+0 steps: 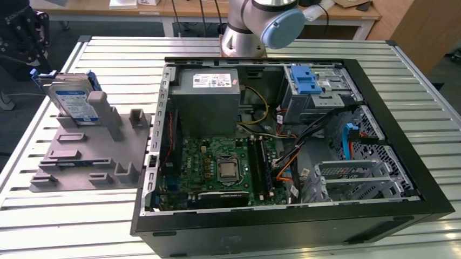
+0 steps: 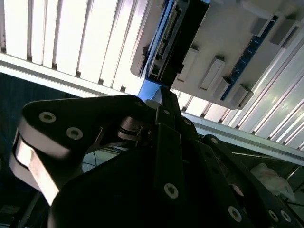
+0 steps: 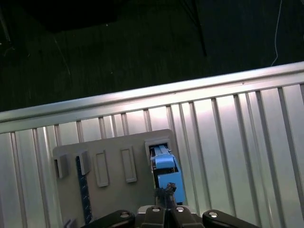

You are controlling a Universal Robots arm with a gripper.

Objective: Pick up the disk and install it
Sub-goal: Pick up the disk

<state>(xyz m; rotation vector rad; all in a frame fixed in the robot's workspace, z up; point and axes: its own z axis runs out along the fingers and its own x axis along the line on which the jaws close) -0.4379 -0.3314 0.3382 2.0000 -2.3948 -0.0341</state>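
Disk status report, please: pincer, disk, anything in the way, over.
Pincer above disk, not touching. Disk upright in grey holder, exterior view's left of open computer case. Nothing between pincer and disk.

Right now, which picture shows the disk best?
The exterior view: the disk stands upright in the grey holder, its white-and-blue label facing the camera. The first wrist view looks along its blue-railed edge; the second wrist view catches its connector end.
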